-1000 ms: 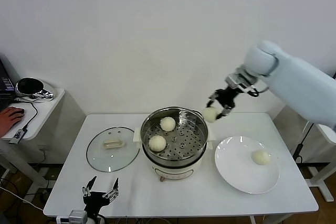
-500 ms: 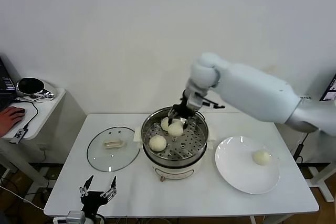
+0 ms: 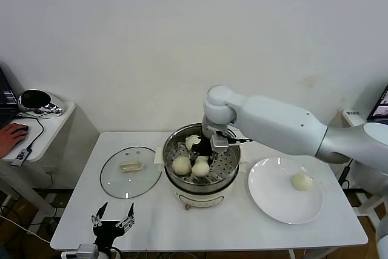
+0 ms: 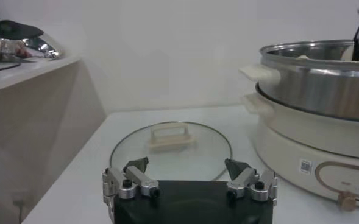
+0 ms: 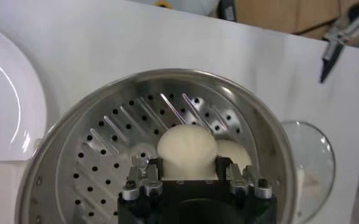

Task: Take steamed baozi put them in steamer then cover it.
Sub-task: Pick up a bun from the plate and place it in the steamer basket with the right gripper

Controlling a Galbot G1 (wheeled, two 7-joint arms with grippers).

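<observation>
The steamer [image 3: 202, 193] stands mid-table, its perforated tray bare at the right [image 3: 227, 163]. My right gripper [image 3: 204, 157] reaches down into it, shut on a steamed baozi [image 3: 200, 169] held just above or on the tray; I cannot tell which. In the right wrist view that baozi [image 5: 186, 149] sits between the fingers [image 5: 144, 172]. Two more baozi [image 3: 181, 164] [image 3: 193, 142] lie in the tray. A last baozi [image 3: 301, 181] rests on the white plate [image 3: 273, 198]. The glass cover [image 3: 130, 171] lies flat left of the steamer. My left gripper [image 3: 114, 222] hangs open at the front edge.
A side table [image 3: 42, 131] with a black object and a person's hand on a mouse stands at far left. The white wall runs behind the table. My right arm [image 3: 279, 125] spans the space above the table between steamer and plate.
My right arm swung left from beside the steamer's right rim to over its middle and lowered the held baozi into the tray. The left gripper stayed in place.
</observation>
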